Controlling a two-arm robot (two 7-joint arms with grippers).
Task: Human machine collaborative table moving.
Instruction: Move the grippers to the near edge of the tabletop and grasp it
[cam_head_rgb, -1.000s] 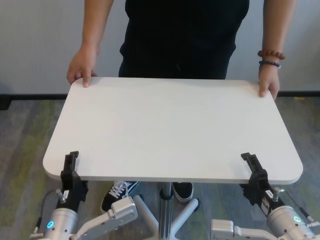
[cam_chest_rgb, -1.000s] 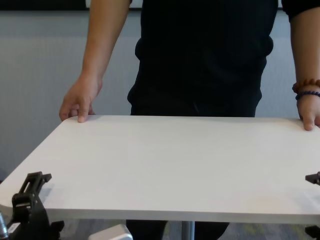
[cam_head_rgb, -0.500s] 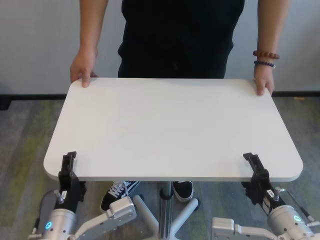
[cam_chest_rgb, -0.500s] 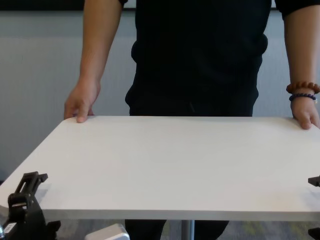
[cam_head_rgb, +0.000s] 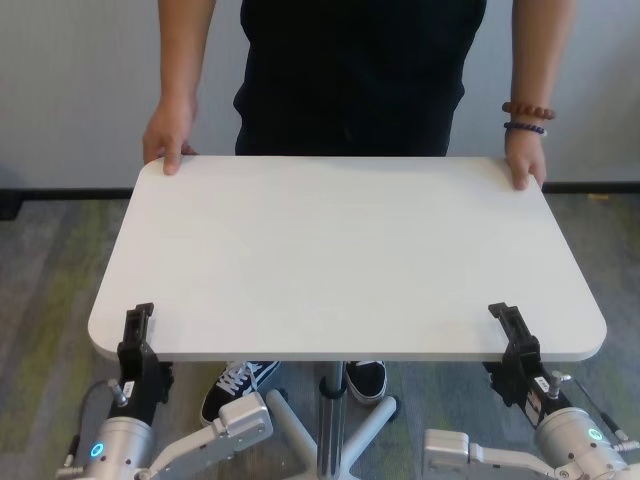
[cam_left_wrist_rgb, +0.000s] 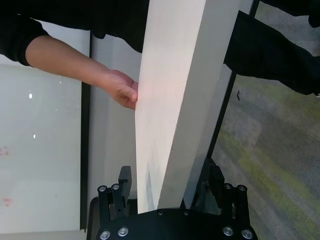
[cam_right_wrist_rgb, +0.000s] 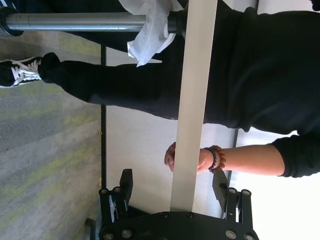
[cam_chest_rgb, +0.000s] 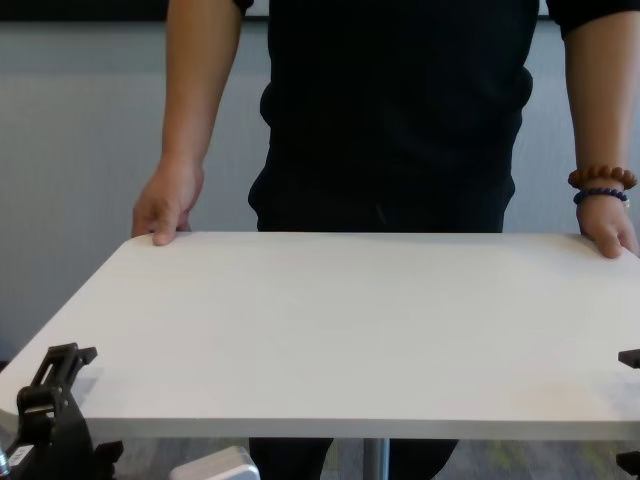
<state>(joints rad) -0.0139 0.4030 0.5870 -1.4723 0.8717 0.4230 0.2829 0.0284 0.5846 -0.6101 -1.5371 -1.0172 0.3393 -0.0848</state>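
The table (cam_head_rgb: 340, 250) has a wide white top on a slim metal pole leg (cam_head_rgb: 333, 420). The human (cam_head_rgb: 360, 70), in a black shirt, holds its two far corners with a hand (cam_head_rgb: 168, 135) on the left and a braceleted hand (cam_head_rgb: 525, 160) on the right. My left gripper (cam_head_rgb: 137, 340) straddles the near edge at the left corner. My right gripper (cam_head_rgb: 512, 340) straddles it at the right corner. In the left wrist view the edge (cam_left_wrist_rgb: 170, 125) runs between the spread fingers (cam_left_wrist_rgb: 125, 182). In the right wrist view the edge (cam_right_wrist_rgb: 192, 100) shows gaps to both fingers (cam_right_wrist_rgb: 220, 187).
The table's white star base (cam_head_rgb: 290, 420) and the human's shoes (cam_head_rgb: 235, 385) are on the grey carpet under the top. A pale wall with a dark skirting stands behind the human. A crumpled white sheet (cam_right_wrist_rgb: 150, 30) hangs by the pole under the top.
The human has shifted a little to the left, and the table's far right corner has moved left with the hand. Both grippers stay at the near edge.
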